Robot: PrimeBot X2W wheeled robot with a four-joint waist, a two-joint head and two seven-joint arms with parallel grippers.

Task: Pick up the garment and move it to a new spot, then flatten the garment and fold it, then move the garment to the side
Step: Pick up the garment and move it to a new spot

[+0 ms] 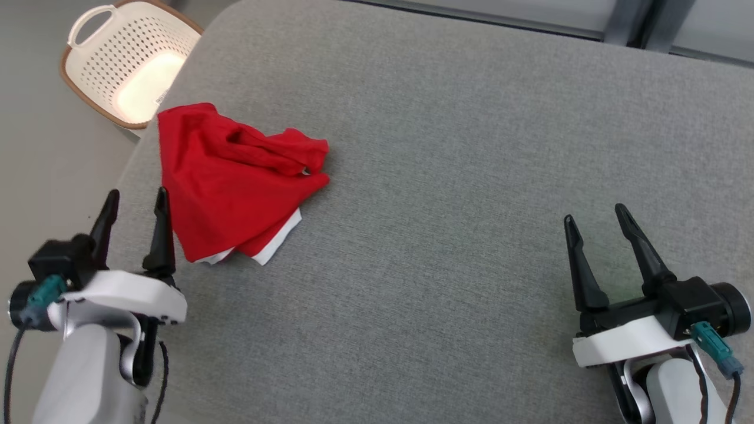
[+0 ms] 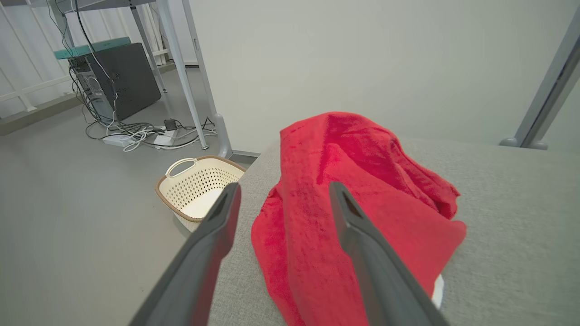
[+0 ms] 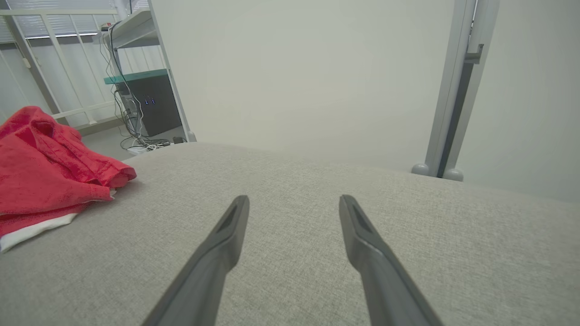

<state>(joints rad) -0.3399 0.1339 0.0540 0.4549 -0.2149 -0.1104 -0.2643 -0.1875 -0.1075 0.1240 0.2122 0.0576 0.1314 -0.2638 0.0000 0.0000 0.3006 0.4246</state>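
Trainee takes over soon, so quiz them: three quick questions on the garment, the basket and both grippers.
1. How do the jaws of the left gripper and the right gripper stand?
2. Which gripper is nearer the red garment on the grey surface? A left, B right.
3. True or false: the cream basket stands on the floor, off the surface.
Key: 1 open, both empty; 2 A; 3 true.
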